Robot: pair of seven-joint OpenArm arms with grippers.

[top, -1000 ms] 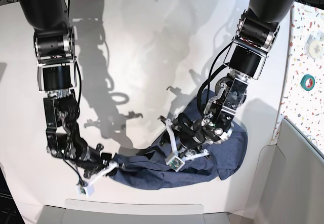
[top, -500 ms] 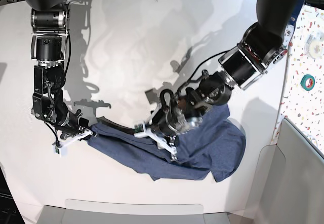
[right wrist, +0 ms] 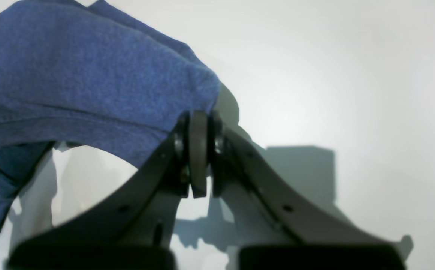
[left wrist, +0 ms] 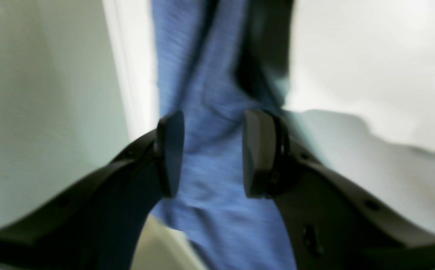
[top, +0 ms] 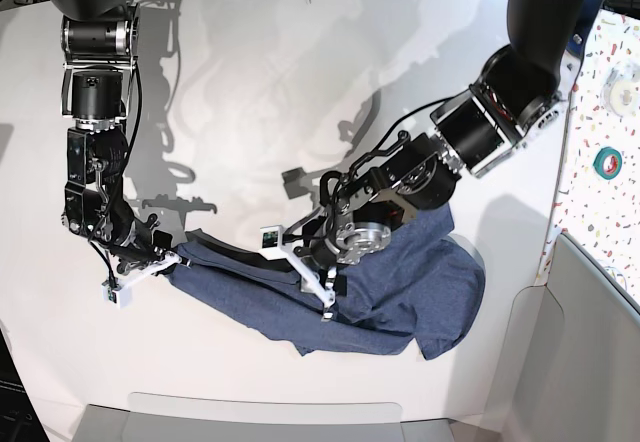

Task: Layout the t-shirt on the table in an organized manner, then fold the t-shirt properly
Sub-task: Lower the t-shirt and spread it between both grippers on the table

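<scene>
Currently, step in hand: both arms are spreading the shirt (top: 330, 297) out flat, judging by how it is lying bunched.
Shirt: it is lying on the white counter (top: 250, 82) toward the near edge, right of the middle in the base view, rumpled, with one end drawn out into a narrow tail toward the left edge.
Right end effector (right wrist: 198, 150): it is clenched on that tail's corner, cloth pinched between the closed pads and draping away from them.
Left end effector (left wrist: 211, 153): its pads (left wrist: 170, 152) are standing apart with cloth running between them; the wrist view is blurred, so I cannot tell whether they are gripping or only straddling it.
Doing it well: I judge the two grips should be pulling apart evenly and low over the counter, so the cloth is tensioning without lifting or twisting; the left one likely needs a firm pinch on a hem first.
Edges: the shirt's bulk is sitting near the near edge and the raised grey lip at the near-right corner, so dragging that way risks snagging or overhang.
Open room: the far half of the counter is looking bare, which is offering the safer direction for spreading.
</scene>
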